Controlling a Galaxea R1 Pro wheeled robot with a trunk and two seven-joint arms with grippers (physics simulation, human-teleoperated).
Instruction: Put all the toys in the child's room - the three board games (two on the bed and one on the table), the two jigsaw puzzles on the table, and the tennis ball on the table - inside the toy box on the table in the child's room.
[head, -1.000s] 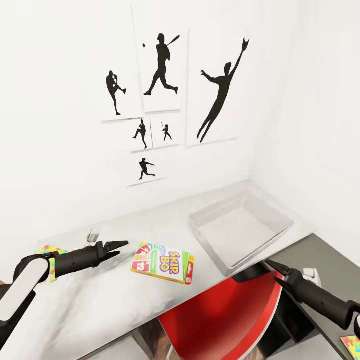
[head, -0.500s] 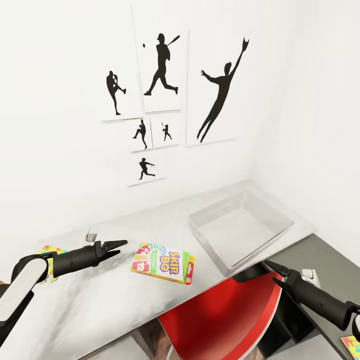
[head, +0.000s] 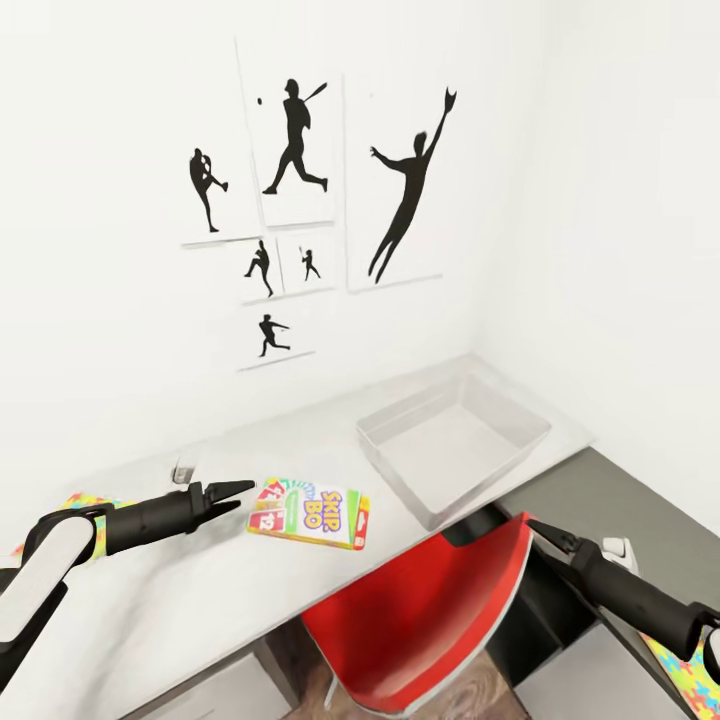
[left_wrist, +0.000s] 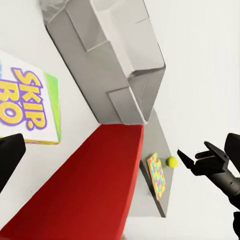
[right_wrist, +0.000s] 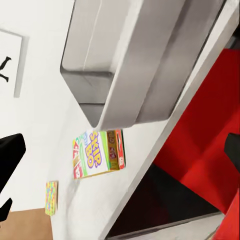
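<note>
The Skip-Bo board game lies flat on the pale table, left of the toy box, which looks to hold nothing. My left gripper hovers open just left of the game box, with nothing in it. Behind that arm a jigsaw puzzle peeks out. My right gripper is open and holds nothing above the lower dark section, where a second puzzle lies. In the left wrist view the tennis ball rests beside that puzzle.
A red swivel chair stands tucked against the table front between my arms. A small pale part of my left arm shows by its gripper and a white item beside my right gripper. Baseball silhouettes hang above.
The whole picture has slid left and slightly up, so the camera moved. Both arms keep their pose. More of the chair and the puzzle at lower right now shows.
</note>
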